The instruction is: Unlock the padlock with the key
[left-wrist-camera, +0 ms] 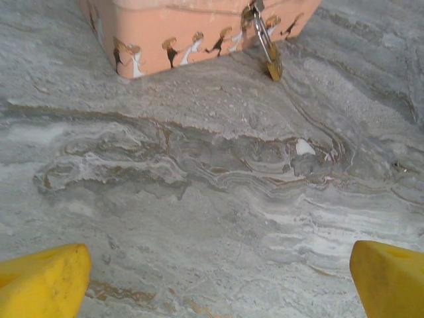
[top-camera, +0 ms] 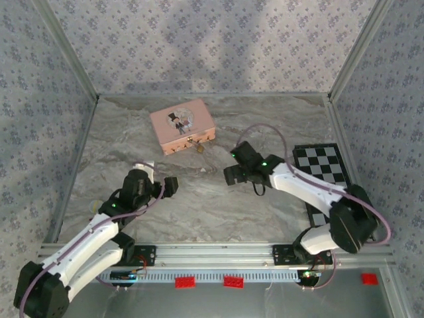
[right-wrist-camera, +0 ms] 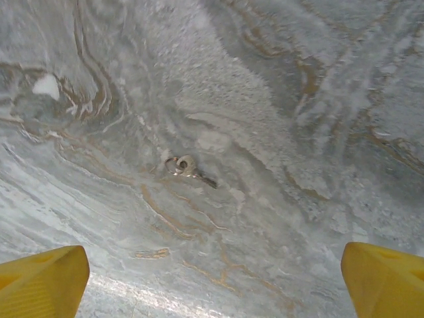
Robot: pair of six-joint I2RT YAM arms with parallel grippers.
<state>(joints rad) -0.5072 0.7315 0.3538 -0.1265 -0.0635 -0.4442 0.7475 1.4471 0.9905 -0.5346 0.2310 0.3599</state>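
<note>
Between the right gripper's [right-wrist-camera: 212, 285] yellow fingers [right-wrist-camera: 43, 278], which stand wide apart and hold nothing, lies the key [right-wrist-camera: 189, 169]; it rests flat on the marble table [right-wrist-camera: 318, 99], a small ring at its head and its blade pointing toward the lower right of that view; the gripper hovers above it without touching. Across from it, the left gripper [left-wrist-camera: 212, 281] is likewise spread wide and empty, and it faces the pink box [left-wrist-camera: 192, 40]; the padlock [left-wrist-camera: 272, 65], small and brass, hangs by its thin shackle from the box's clasp, its body leaning down onto the table just at the box's front wall. Seen from above, both arms reach toward the middle of the table; the box sits beyond them and a checkered board [top-camera: 321, 165] lies off to the right.

The likeliest trouble is the pick-up: the key is thin and lies flat on a hard, smooth top, so the closing fingers may ride over it or push it aside; a pinch on the ring alone would probably let the blade swing. Later, the loose-hanging padlock would likely turn away under the key's push unless the left gripper steadies it; the box, which looks light, might slide as well.
</note>
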